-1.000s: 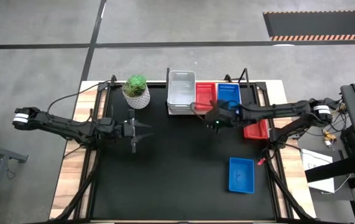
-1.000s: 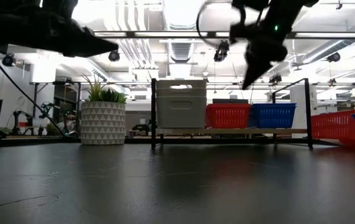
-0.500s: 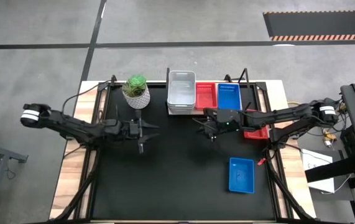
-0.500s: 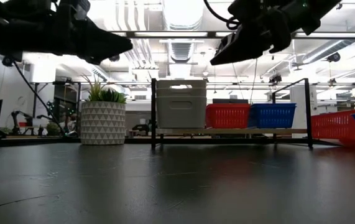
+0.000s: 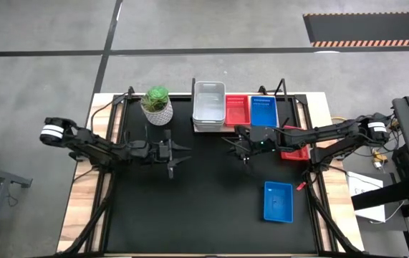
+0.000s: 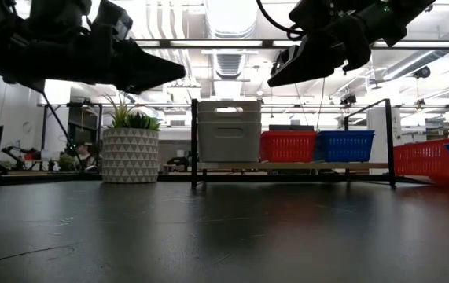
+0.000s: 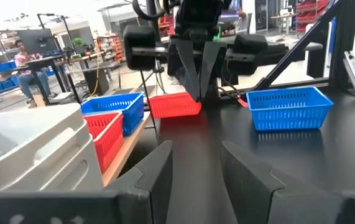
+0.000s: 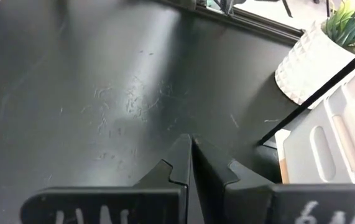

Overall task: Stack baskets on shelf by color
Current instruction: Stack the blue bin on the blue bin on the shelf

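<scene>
While stacked, 2 red baskets, 2 blue baskets

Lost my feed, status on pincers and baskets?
Left pincer open, right pincer shut, both empty above table. Shelf holds white, red, blue baskets. Loose blue basket and red basket remain. Nothing blocking.

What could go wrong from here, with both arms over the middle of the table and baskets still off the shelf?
1. The left gripper, open, and the right gripper, shut and empty, face each other above the table; if both advance they could collide.
2. The red basket lies partly beneath the right arm, which might knock it when it drops.
3. The blue basket sits near the table's right edge; a nudge could push it against the frame.
</scene>
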Action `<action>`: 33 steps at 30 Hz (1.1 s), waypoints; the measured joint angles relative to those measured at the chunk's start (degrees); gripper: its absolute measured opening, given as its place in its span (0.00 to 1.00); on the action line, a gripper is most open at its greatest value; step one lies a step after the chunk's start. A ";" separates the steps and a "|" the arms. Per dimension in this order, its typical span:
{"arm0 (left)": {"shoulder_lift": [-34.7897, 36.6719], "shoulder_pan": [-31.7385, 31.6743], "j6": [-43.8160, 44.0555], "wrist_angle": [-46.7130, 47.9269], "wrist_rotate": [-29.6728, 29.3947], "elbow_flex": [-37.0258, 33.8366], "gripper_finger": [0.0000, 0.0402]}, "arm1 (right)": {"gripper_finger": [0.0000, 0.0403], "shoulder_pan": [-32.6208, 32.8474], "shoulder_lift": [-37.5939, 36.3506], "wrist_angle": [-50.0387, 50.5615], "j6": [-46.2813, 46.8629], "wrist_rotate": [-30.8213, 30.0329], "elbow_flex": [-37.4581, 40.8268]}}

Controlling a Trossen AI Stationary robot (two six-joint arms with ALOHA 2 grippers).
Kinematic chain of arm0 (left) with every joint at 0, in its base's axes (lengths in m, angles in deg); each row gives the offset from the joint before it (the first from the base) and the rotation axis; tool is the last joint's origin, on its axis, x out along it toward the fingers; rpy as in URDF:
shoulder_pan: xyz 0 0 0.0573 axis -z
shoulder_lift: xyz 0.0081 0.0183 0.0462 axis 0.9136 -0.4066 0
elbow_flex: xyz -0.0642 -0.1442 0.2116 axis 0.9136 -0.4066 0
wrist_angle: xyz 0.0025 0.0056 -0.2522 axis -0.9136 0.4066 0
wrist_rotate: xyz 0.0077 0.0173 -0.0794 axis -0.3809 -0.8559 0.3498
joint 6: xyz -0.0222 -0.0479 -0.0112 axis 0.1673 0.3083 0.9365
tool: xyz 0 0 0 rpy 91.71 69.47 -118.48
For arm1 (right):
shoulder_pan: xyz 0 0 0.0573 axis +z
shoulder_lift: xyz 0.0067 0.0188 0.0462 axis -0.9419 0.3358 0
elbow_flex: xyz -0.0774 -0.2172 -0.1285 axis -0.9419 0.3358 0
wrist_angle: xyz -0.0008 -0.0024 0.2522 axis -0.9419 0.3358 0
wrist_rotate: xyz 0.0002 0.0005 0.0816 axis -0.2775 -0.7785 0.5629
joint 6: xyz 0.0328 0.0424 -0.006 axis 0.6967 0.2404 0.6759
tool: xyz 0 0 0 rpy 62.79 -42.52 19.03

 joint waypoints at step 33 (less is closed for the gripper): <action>-4.85 -2.28 -2.23 0.06 -0.02 4.69 0.29 | 0.02 2.22 0.07 -12.40 14.76 -0.07 1.66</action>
